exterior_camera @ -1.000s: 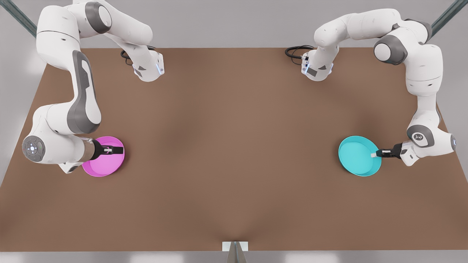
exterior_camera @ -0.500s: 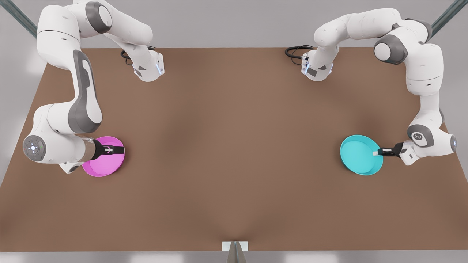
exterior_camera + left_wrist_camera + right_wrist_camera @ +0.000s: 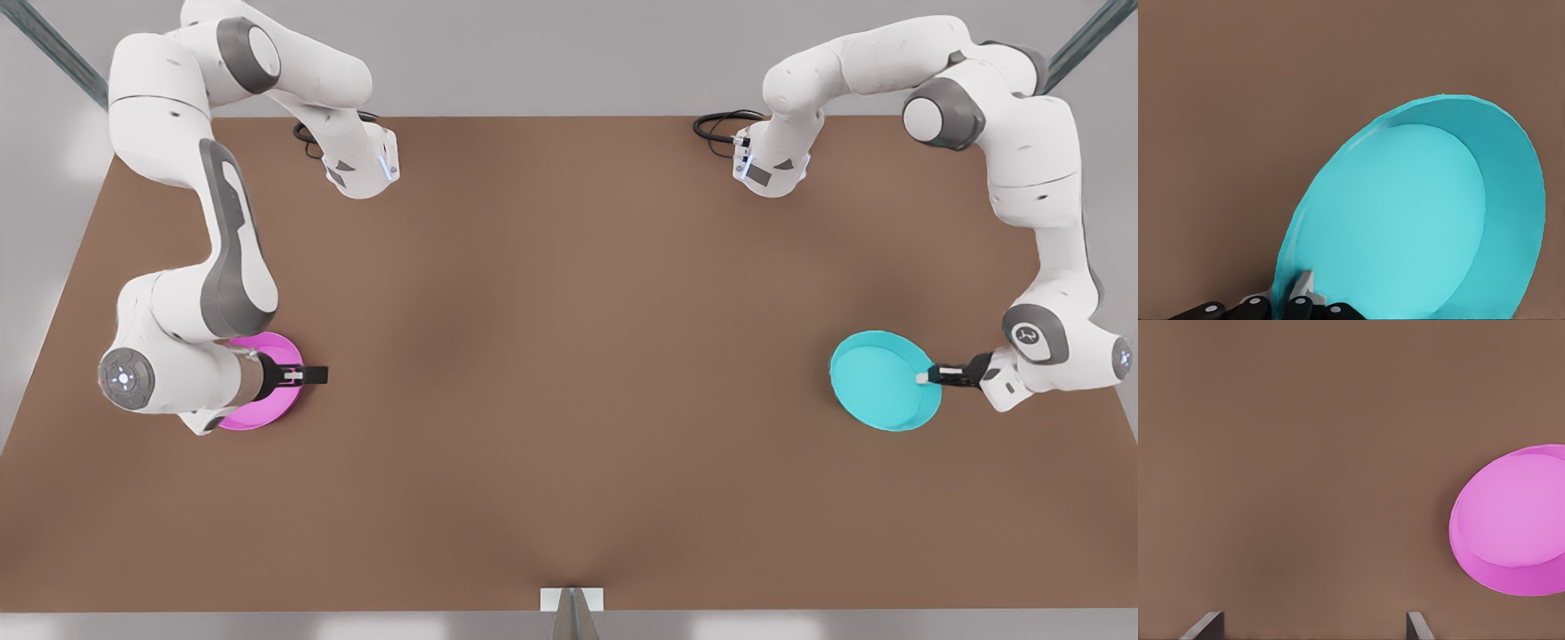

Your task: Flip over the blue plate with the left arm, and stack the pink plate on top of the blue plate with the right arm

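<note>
Here the left hand, on the front view's right, pinches the rim of the blue plate, its fingers pressed onto the edge. The plate is tipped up off the brown surface; in the left wrist view its hollow side faces the camera. The right hand, on the front view's left, hangs with its fingers spread wide and holds nothing; it sits just past the rim of the pink plate, which lies flat on the surface.

Against a second ago, the blue plate has tilted further and shifted slightly toward the front view's right, and the right hand has moved from over the pink plate's middle out beyond its edge.

The right arm covers much of the pink plate in the front view, and the right wrist view cuts the plate off at its edge. The left hand's body is cropped in its own wrist view.
</note>
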{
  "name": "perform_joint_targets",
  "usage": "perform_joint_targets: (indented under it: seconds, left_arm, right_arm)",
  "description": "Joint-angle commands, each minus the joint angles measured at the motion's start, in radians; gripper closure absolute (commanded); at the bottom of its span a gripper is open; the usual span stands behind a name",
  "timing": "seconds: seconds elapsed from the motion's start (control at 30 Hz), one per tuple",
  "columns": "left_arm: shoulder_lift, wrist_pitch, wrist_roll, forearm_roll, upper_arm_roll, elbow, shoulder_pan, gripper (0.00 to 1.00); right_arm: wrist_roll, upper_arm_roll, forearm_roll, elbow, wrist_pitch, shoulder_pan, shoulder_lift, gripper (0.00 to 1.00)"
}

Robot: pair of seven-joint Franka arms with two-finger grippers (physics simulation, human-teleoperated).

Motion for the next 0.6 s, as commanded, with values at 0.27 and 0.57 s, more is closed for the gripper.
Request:
perform_joint_targets:
  seconds: [0.27, 0.57]
  left_arm:
    - [-0.006, -0.069, -0.138, 0.047, -0.007, 0.077, -0.057, 0.78]
    - [-0.041, -0.237, -0.411, 0.145, -0.075, 0.148, -0.142, 0.79]
  right_arm:
    - [-0.012, 0.000, -0.009, -0.055, 0.043, -0.027, -0.001, 0.00]
    - [0.000, 0.000, -0.003, -0.055, 0.044, -0.012, -0.001, 0.00]
